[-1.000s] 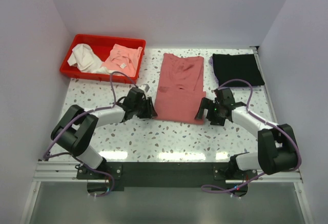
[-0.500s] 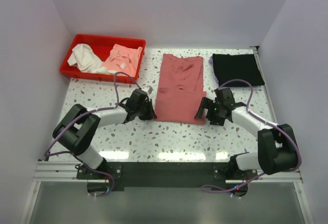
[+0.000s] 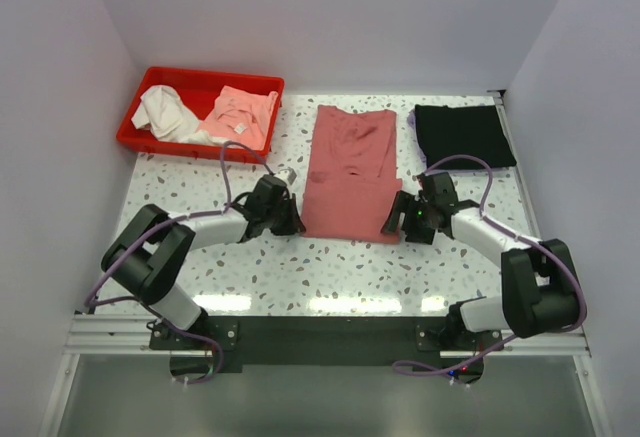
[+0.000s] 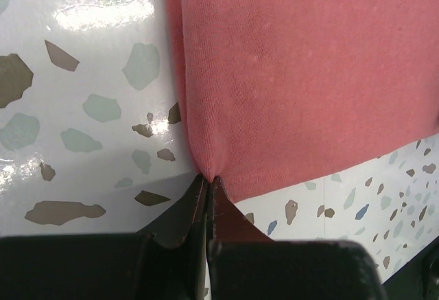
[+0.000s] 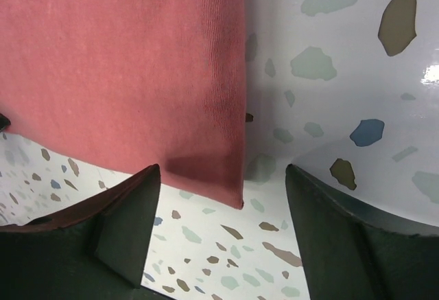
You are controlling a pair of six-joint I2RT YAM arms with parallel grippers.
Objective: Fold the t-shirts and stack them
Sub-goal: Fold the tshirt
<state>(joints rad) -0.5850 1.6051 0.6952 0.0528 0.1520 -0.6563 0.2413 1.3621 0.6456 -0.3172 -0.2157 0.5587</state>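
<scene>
The rose-red t-shirt (image 3: 350,172) is lying in the middle of the tabletop (image 3: 330,267), folded into a long panel running away from the arms. The black t-shirt (image 3: 463,134) is sitting folded at the far right, well apart from it. A red bin (image 3: 170,144) with other clothes is standing at the far left.

The left pincer (image 4: 208,180) is pinching the near left corner of the rose-red t-shirt, its jaws pressed fully together on the cloth. The right pincer (image 5: 219,176) is hanging wide open over the near right corner, one finger above the cloth and the other above bare tabletop, gripping nothing.

The cloth is looking thin, light and limp, so it is likely going to sag and drape wherever it is not held. It is not fragile, though layers may be sliding over each other. Both near corners are probably the best places to hold, catching every layer at the folded edge. Lifting them together and level should be helping the panel fold over without twisting.
</scene>
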